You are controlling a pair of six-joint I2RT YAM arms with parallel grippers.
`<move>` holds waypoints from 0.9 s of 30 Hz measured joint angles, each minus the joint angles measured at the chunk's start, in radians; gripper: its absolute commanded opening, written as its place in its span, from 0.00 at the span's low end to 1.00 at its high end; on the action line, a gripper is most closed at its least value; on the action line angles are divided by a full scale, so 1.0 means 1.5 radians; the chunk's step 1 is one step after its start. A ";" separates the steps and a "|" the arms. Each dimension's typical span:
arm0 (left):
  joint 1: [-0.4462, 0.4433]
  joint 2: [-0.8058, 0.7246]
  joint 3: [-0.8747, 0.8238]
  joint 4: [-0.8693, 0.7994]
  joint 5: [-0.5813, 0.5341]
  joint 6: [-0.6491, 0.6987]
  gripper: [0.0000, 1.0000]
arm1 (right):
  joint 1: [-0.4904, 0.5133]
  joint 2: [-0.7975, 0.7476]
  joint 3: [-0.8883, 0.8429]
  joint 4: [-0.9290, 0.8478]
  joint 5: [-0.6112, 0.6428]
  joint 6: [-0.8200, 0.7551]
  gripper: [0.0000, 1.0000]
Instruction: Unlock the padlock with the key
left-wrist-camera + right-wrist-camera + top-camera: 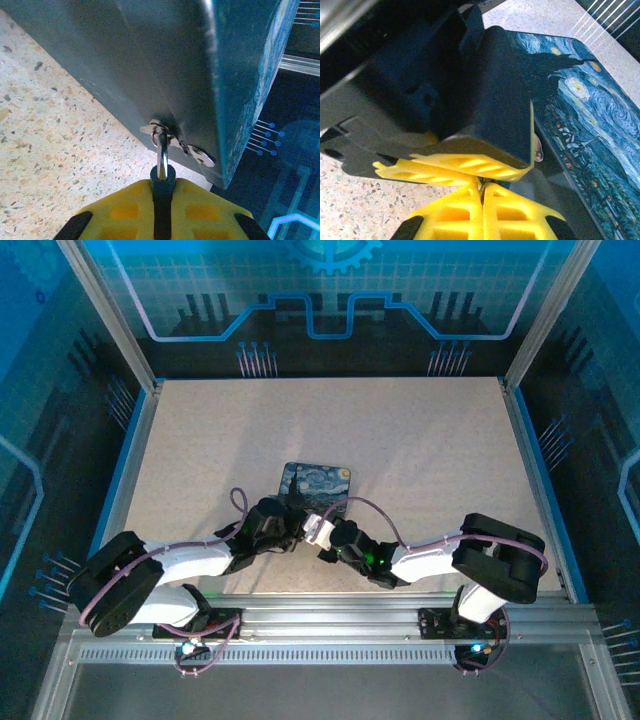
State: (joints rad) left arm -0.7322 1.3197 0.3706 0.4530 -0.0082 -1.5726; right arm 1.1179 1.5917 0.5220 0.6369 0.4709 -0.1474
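The padlock (pixel 162 175) has a small dark body and a silver shackle, which is hooked through the metal hasp (pixel 159 129) on the painted tin's (pixel 175 60) side wall. My left gripper (pixel 162 194) is shut on the padlock's body. In the right wrist view, my right gripper (pixel 481 190) is shut on the key (pixel 481 183). Just a thin dark sliver of it shows between the yellow pads. It is pressed up under the left gripper's yellow fingers (pixel 465 165). From above, the left gripper (pixel 296 530) and right gripper (pixel 336 538) meet tip to tip at the tin's near edge.
The blue-and-yellow swirl-painted tin (pixel 318 480) lies flat on the speckled table (pixel 400 440), just beyond both grippers. Metal frame posts and a blue rim border the table. The arms' bases sit on the rail (pixel 330 625) at the near edge.
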 measured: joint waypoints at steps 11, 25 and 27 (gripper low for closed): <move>0.002 0.001 0.000 0.010 -0.003 0.000 0.06 | -0.005 -0.008 0.010 -0.023 -0.005 0.155 0.00; 0.002 0.003 0.000 0.012 -0.005 0.000 0.12 | -0.006 -0.008 0.016 -0.036 -0.008 0.224 0.00; 0.002 0.003 0.000 0.012 -0.005 0.000 0.15 | -0.006 -0.008 0.016 -0.037 -0.010 0.230 0.00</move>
State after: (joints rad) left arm -0.7296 1.3235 0.3706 0.4706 -0.0151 -1.5726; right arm 1.1095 1.5795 0.5453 0.5812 0.4564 0.1978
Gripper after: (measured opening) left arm 0.125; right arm 0.062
